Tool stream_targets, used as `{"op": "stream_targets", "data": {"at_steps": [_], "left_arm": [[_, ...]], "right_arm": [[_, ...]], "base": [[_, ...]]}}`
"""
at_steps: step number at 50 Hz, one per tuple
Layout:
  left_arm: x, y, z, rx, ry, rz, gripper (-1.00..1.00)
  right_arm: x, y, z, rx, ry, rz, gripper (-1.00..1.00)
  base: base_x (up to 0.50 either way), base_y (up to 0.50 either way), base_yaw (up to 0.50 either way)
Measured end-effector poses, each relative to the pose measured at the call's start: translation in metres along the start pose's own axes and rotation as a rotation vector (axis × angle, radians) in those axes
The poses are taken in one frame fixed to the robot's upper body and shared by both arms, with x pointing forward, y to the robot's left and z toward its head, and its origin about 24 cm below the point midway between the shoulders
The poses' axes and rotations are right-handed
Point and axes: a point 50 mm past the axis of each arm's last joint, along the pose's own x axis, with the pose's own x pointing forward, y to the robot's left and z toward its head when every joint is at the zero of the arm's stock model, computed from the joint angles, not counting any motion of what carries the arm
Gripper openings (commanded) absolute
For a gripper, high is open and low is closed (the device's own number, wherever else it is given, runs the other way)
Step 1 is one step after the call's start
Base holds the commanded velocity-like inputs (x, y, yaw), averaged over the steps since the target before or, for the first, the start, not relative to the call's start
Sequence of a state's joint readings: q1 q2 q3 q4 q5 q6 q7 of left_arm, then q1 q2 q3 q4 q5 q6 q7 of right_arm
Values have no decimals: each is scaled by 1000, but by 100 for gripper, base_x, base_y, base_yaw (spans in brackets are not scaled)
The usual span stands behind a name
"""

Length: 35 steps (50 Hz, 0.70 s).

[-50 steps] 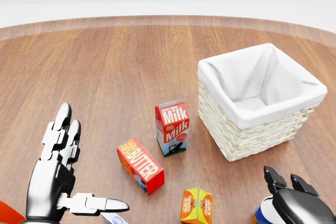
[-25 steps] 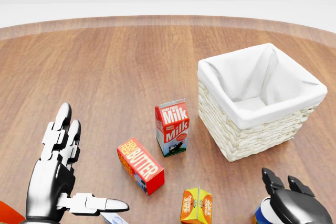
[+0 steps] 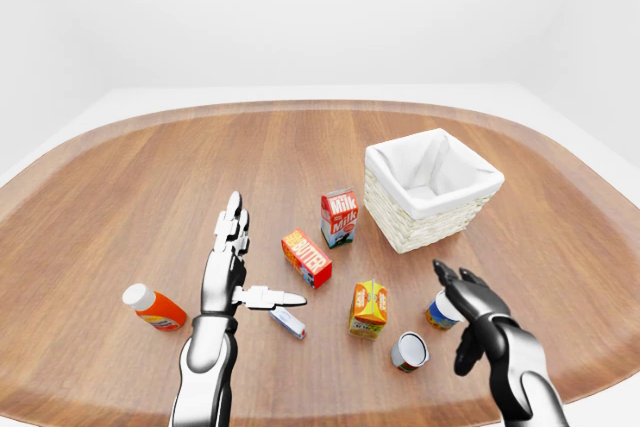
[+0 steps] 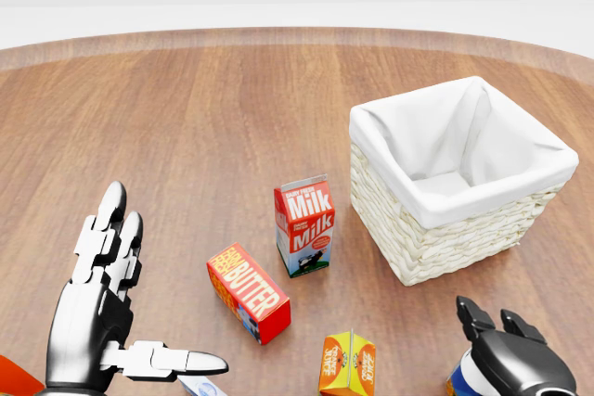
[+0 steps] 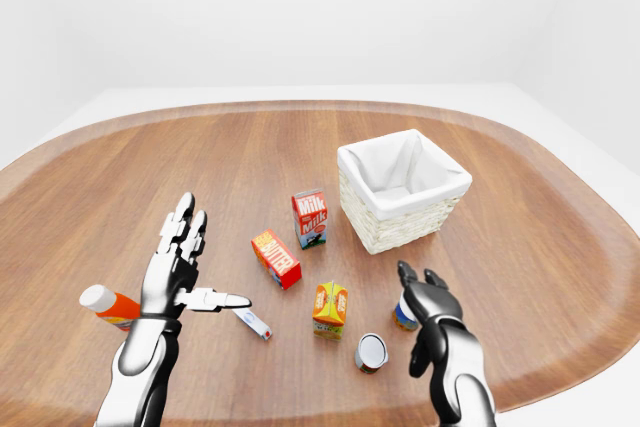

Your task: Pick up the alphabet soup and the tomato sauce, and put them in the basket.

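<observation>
Left hand (image 3: 232, 267) is spread wide above the table (image 3: 120, 197), fingers straight and thumb pointing toward the butter box (image 3: 306, 258), gripping nothing. Taking the basket (image 3: 430, 190) as my landmark and reading the left-eye view left to right, I count one orange bottle (image 3: 154, 309) lying far to its lower left, one small white tube (image 3: 287, 323), one butter box, one milk carton (image 3: 339, 217) upright just left of the basket, one orange juice carton (image 3: 369, 308) below it, and two cans: both upright (image 3: 439, 311) below the basket. I cannot read which can is soup or sauce. My right hand (image 3: 470, 305) hovers open against one of the cans. Compared with a second ago, it has edged slightly left in the head view.
</observation>
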State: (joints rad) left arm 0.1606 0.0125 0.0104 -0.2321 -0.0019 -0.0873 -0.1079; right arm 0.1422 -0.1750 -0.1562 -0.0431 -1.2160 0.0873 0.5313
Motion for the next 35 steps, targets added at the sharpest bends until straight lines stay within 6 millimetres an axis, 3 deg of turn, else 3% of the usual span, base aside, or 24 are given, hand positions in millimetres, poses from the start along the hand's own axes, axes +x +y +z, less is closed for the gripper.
{"op": "stream_targets", "data": {"at_steps": [35], "left_arm": [[0,0,0,0,0,0,100]], "right_arm": [[16,8,-3,18,-4,31,100]], "base": [[0,0,0]]}}
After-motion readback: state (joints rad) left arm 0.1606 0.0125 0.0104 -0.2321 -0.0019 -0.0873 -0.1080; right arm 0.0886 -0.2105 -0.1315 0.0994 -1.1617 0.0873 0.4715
